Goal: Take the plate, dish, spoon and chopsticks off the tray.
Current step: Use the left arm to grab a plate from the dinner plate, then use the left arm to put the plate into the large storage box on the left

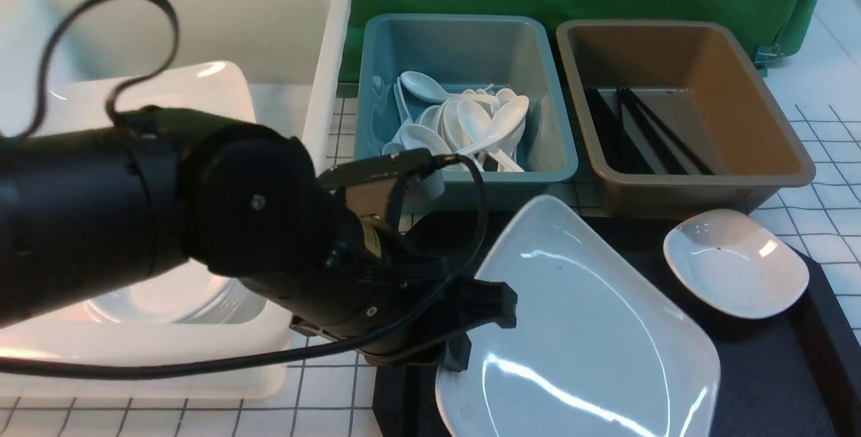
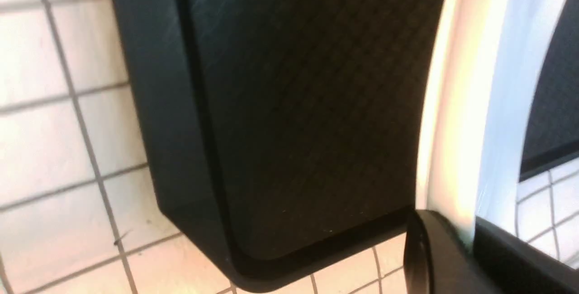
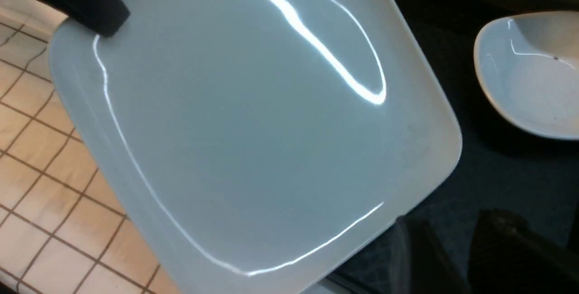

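Left fingers (image 2: 429,253) either side of plate (image 2: 466,126) rim

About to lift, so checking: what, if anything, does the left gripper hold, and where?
The left gripper grips the large glossy white square plate by its rim at the left corner.

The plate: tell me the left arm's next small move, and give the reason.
Probably raise the plate a little higher, clear of the tray, before carrying it to the white tub on the robot's left. The left gripper is shut on the plate's rim, the plate sits tilted over the tray, and the tub already holds white plates.
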Controlling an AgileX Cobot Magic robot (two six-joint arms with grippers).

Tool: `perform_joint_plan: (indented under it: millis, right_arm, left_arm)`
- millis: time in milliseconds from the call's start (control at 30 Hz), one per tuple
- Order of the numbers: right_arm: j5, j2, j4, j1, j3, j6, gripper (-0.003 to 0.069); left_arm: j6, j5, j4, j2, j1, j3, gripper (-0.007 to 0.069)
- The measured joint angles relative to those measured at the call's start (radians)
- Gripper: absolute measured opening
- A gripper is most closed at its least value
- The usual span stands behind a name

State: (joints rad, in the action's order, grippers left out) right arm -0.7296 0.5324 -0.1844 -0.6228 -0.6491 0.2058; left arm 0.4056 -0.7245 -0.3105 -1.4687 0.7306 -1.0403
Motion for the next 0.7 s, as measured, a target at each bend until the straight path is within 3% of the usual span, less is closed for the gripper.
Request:
perform_joint_plan:
  millis: [700]
  right_arm:
    - [0.0, 0.0, 0.0, 0.0, 0.0, 0.0, 0.024]
  left_arm:
    - [-0.037, 0.064, -0.043, 0.003, -0.03, -0.042, 0.0015]
